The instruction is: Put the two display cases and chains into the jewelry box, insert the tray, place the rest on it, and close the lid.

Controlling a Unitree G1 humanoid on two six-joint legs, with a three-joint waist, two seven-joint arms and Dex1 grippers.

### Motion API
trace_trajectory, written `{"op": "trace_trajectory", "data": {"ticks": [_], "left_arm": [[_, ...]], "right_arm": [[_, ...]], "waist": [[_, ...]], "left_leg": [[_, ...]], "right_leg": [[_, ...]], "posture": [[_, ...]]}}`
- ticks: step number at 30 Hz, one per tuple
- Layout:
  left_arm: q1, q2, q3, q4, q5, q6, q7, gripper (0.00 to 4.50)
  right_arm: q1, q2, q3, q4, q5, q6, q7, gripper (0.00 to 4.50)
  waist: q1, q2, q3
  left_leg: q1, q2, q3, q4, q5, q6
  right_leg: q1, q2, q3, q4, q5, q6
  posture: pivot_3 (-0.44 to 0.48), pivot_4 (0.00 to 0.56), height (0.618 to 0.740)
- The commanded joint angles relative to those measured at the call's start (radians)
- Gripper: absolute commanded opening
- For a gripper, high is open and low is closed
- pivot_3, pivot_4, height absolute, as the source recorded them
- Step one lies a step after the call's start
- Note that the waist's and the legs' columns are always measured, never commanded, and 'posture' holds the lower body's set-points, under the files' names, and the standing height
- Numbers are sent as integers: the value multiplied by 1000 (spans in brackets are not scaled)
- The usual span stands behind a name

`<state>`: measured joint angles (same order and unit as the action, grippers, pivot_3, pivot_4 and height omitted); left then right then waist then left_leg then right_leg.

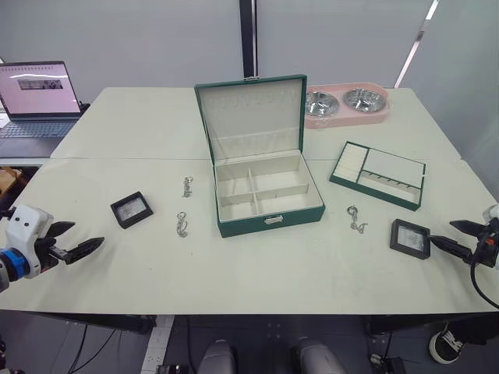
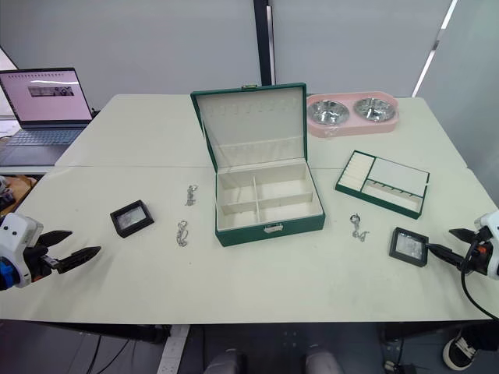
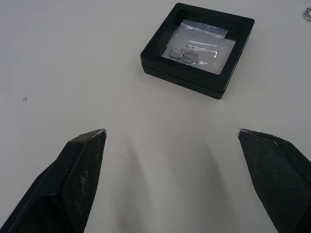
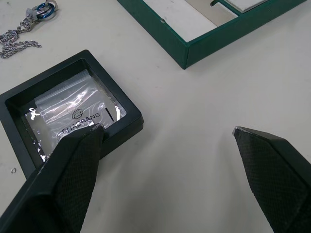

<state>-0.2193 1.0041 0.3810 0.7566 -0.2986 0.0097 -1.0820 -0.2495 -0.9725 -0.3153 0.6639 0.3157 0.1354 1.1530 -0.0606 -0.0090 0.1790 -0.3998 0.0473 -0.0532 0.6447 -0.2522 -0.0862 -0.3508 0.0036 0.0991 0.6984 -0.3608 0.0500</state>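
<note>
The left gripper (image 1: 80, 242) hovers low over the near left edge of the pale table (image 1: 257, 269), its two black fingers spread wide and holding nothing. A black-framed display case (image 1: 131, 209) lies flat on the table just ahead of it, apart from the fingertips; the left wrist view shows a small clear bag with coin-like pieces behind its window. Beyond that case, two silver chains (image 1: 182, 224) lie near each other between it and the jewelry box (image 1: 265, 197), one nearer the table's front edge and the other (image 1: 187, 186) farther back.

At the near right edge, the right gripper (image 1: 454, 236) also stands wide open and empty. The second display case (image 1: 410, 238) lies just beside it, and in the right wrist view one finger (image 4: 68, 179) overlaps the case's near corner, though contact cannot be confirmed. A third chain (image 1: 356, 220) with a ring clasp rests between this case and the box.

The dark green jewelry box sits at the table's centre, its lid (image 1: 249, 113) raised upright, its cream compartments bare. The tray (image 1: 378, 174) lies to the box's right, slightly apart from it. A pink double pet bowl (image 1: 346, 104) stands behind, and an open laptop (image 1: 35, 100) sits at far left.
</note>
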Motion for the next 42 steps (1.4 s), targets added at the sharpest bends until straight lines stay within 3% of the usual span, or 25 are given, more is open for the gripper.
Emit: {"op": "trace_trajectory", "data": {"ticks": [1,42], "left_arm": [[-2,8,11,-4,0,-17,1,4484],[4,-14,26,-75,-13,5,88,4484]], "right_arm": [[-3,-16,-29,-23,9,-19,-1,4500],[-15,-14,-69,-68,45,30,-40,4500]], "waist": [[0,0,0],[0,0,0]], "left_leg": [[0,0,0,0,0,0],[0,0,0,0,0,0]], "right_leg": [[0,0,0,0,0,0],[0,0,0,1,0,0]], "posture": [[0,150,740],[0,150,740]]}}
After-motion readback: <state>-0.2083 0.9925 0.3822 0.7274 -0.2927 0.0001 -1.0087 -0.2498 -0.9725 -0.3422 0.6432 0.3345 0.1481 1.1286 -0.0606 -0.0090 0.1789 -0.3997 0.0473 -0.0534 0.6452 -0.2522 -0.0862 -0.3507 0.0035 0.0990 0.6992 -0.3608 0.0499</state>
